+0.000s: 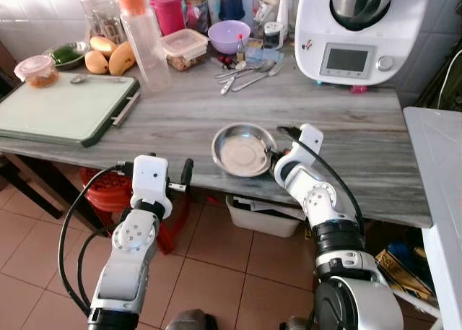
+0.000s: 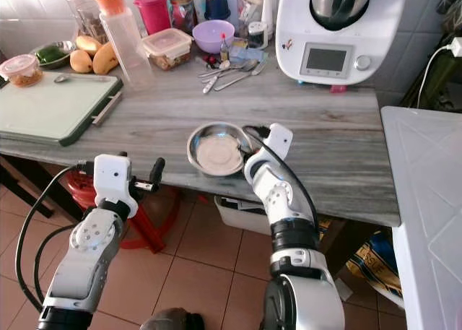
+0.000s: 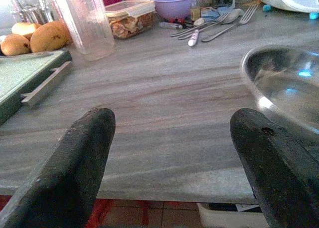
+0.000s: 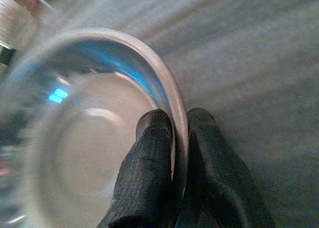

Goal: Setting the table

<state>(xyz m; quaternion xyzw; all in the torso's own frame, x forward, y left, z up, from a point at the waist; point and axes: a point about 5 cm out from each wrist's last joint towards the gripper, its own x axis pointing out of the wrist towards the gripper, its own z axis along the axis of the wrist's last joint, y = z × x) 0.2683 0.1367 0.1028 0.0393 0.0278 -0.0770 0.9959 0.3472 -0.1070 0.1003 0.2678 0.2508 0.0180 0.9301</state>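
Steel bowl (image 1: 242, 150) on grey counter (image 1: 361, 139), near front edge.
Pinched at its right rim by right gripper (image 4: 174, 125), 1 finger inside, 1 outside. Left gripper (image 1: 162, 172) spread wide, empty, at counter edge left of bowl; cutlery (image 1: 245, 72) well behind.

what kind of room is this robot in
Most likely a home kitchen: a grey worktop against tiled walls holds a food processor, loose cutlery, a cutting board and fruit. The right hand grips a steel bowl by its rim.
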